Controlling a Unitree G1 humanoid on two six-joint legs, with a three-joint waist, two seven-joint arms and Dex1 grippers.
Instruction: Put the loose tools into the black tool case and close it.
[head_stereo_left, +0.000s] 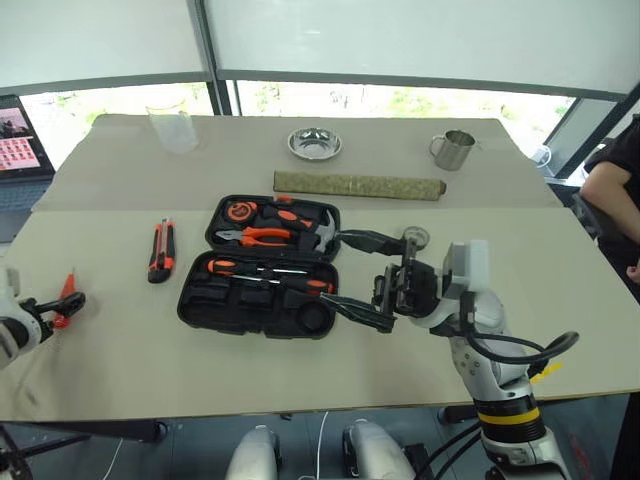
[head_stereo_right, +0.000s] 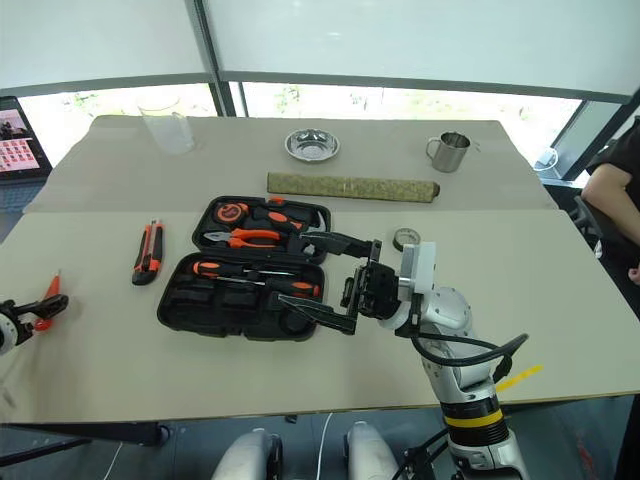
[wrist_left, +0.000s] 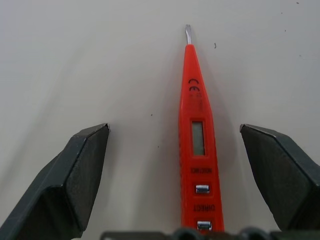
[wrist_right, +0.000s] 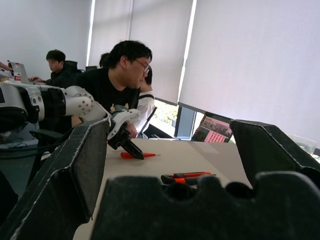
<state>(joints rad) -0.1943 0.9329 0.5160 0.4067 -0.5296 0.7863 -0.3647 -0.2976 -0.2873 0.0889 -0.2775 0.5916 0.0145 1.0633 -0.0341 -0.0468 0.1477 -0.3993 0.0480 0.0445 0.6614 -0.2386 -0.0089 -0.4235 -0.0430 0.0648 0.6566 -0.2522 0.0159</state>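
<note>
Both grippers stand apart, the left gripper (wrist_left: 175, 165) straddling the tester screwdriver (wrist_left: 196, 135), whose butt is cut off.

"CE" on orange tester screwdriver (wrist_left: 199, 145)

My left gripper (head_stereo_left: 70, 300) covers part of the tester screwdriver (head_stereo_left: 66, 298), well apart from the black tool case (head_stereo_left: 258, 266); my right gripper (head_stereo_left: 362, 278) hides the case's right edge.
</note>
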